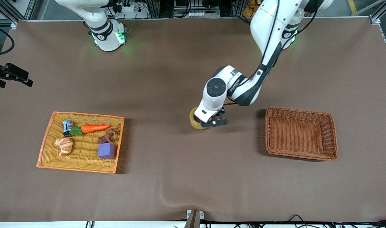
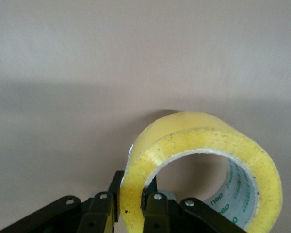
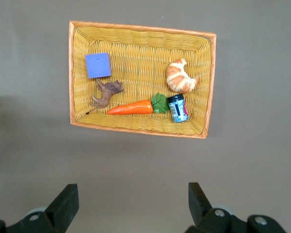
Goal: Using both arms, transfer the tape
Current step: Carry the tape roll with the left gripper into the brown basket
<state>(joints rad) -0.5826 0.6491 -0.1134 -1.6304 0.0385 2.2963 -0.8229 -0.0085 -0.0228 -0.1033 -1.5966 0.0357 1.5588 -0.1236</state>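
The tape [image 1: 194, 119], a yellowish ring-shaped roll, is at the middle of the table between the two baskets. My left gripper [image 1: 203, 123] is shut on it. In the left wrist view the fingers [image 2: 155, 204] pinch the roll's wall, one inside the ring and one outside, and the tape [image 2: 203, 141] is held flat just above the brown cloth. My right gripper [image 3: 132, 193] is open and empty, high over the table beside the yellow tray [image 3: 140, 26]. The right hand is at the left edge of the front view.
The yellow tray [image 1: 85, 114] toward the right arm's end holds a purple block [image 1: 106, 150], a croissant [image 1: 64, 145], a carrot [image 1: 94, 128], a small can [image 1: 67, 127] and a brown figure [image 1: 107, 136]. An empty brown wicker basket [image 1: 299, 111] sits toward the left arm's end.
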